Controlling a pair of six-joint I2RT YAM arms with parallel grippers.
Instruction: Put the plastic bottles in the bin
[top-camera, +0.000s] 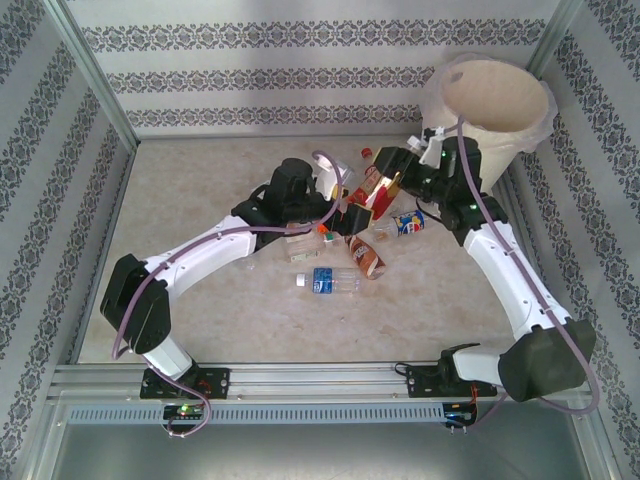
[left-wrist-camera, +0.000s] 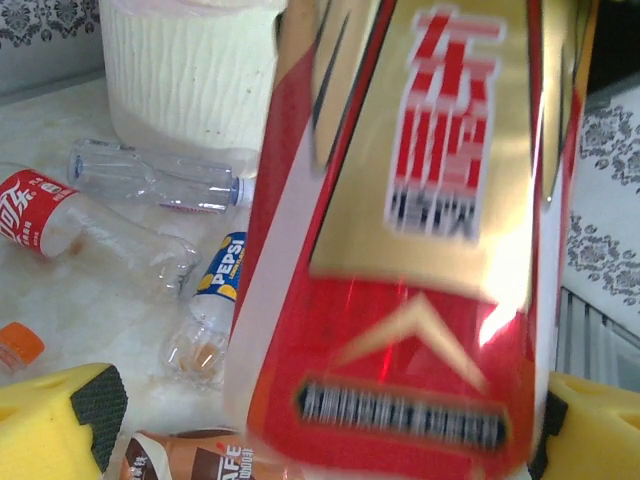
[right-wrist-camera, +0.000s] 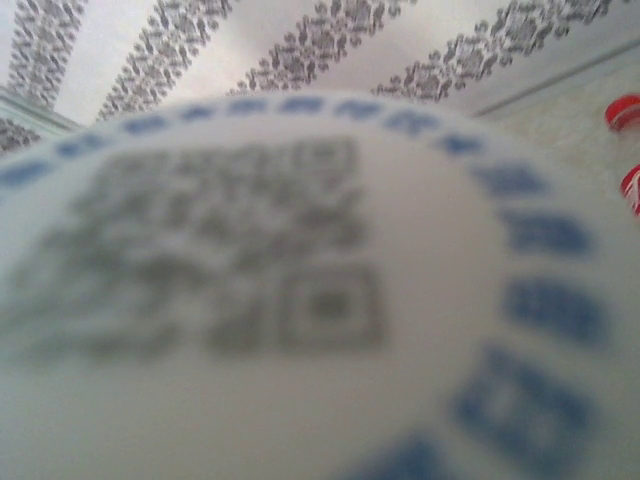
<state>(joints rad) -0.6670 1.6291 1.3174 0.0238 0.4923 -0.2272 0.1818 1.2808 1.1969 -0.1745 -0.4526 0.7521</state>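
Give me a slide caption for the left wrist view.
Left claw open in front of a red-and-gold bottle, other bottles and the bin behind.

Damask-striped walls (top-camera: 300, 60), beige tabletop (top-camera: 220, 190)

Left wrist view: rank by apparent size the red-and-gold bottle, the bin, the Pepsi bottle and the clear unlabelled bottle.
1. Red-and-gold bottle, but it sits right at the lens, so nearness inflates it.
2. Bin, cropped.
3. Clear unlabelled bottle and Pepsi bottle look alike; not ranked.
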